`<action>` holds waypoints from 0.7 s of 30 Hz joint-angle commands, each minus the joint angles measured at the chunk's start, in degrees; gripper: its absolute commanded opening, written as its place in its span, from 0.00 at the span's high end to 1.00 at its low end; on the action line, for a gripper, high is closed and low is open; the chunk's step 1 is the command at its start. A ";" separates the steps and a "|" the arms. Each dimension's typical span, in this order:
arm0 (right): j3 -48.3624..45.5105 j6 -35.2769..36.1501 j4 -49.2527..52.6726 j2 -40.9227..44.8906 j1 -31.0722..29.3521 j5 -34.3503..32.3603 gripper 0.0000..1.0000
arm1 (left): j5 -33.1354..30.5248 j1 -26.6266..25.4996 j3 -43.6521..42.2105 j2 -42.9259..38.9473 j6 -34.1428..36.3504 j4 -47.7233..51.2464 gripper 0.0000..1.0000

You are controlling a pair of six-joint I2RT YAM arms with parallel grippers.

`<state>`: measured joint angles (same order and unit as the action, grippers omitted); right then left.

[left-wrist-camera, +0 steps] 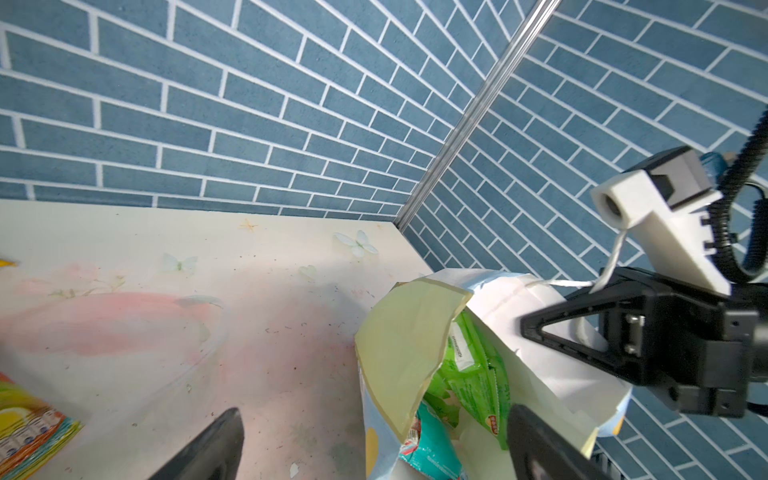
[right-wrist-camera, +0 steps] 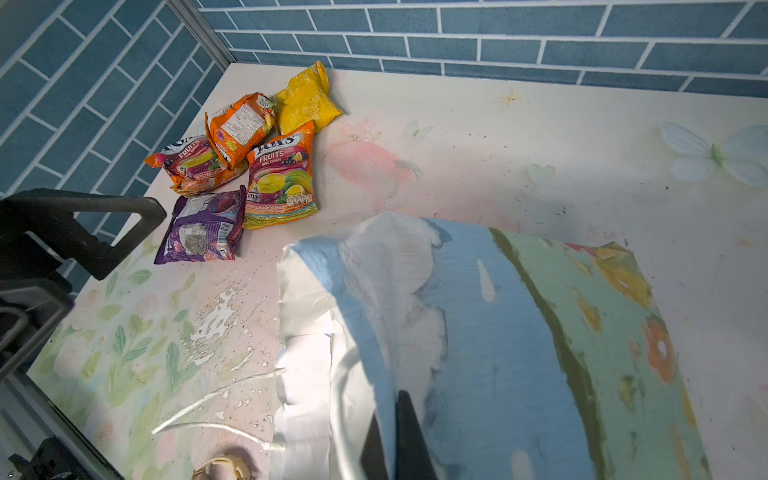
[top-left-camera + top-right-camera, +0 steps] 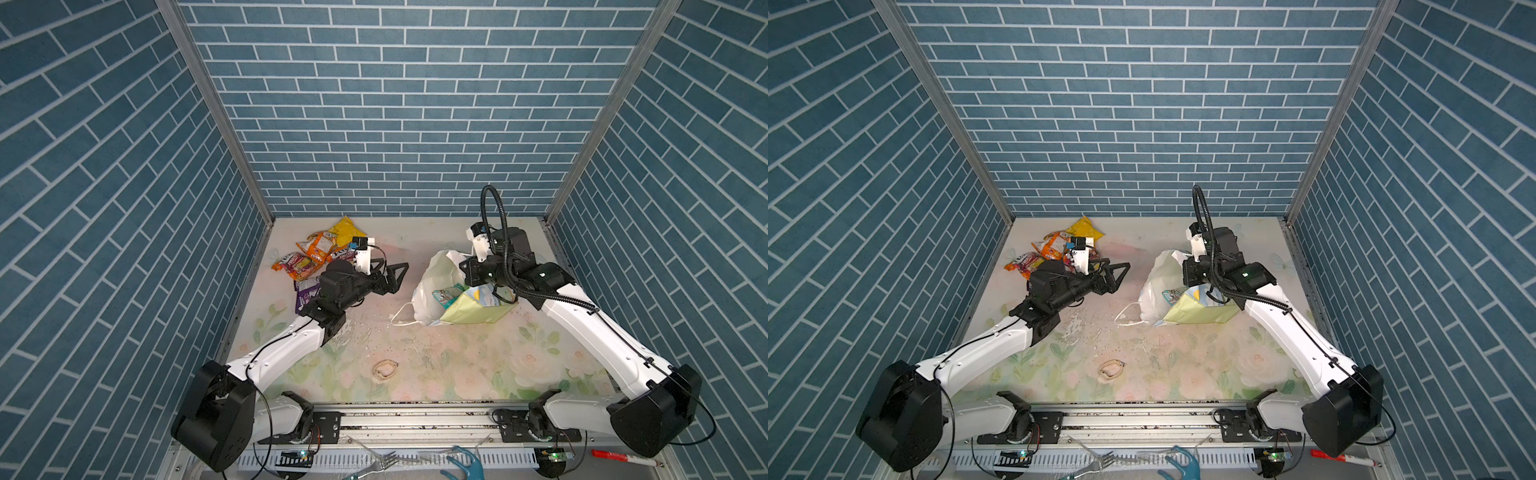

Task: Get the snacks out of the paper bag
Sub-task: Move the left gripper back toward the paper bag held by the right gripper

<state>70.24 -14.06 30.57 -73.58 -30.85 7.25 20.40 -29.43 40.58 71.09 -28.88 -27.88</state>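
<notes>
Right hand (image 2: 390, 419) clamped on paper bag (image 2: 498, 311), left hand (image 3: 395, 276) spread apart, green packet (image 1: 469, 382) inside (left wrist view only).

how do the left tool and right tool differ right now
The left tool is open and empty; the right tool is shut on the paper bag's edge. The left tool sits between the snacks on the table and the bag; the right tool is at the bag itself. Both are black with the same triangular shape.
</notes>
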 commanded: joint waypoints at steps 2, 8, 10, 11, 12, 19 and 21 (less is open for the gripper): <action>0.29 6.11 0.91 -0.34 -0.13 -1.77 1.00 | 1.70 -2.77 -0.35 0.91 1.82 -3.87 0.04; 3.34 11.69 6.81 -0.98 -0.17 -5.78 1.00 | 1.86 -7.57 -0.39 1.01 5.57 -4.22 0.06; 4.02 14.29 7.96 -1.34 -0.15 -6.07 1.00 | 0.48 -8.97 -0.41 1.33 6.18 -4.50 0.07; 4.17 15.43 8.18 -1.39 -0.17 -5.52 1.00 | -0.26 -9.56 -1.87 1.55 6.30 -4.62 0.08; 4.10 16.46 8.20 -1.39 -0.16 -5.07 1.00 | -1.13 -10.20 -2.37 1.77 6.55 -5.03 0.08; 4.29 21.70 6.23 -3.35 -0.10 -3.08 1.00 | -5.18 -14.51 -5.37 4.02 10.62 -6.78 0.09; 4.34 23.02 6.09 -3.89 -0.16 -0.36 1.00 | -6.09 -15.61 -5.60 4.99 11.29 -6.87 0.09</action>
<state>72.60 3.31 36.95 -76.47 -30.96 4.14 16.49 -43.68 35.64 75.09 -20.36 -32.91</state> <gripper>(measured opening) 0.047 0.914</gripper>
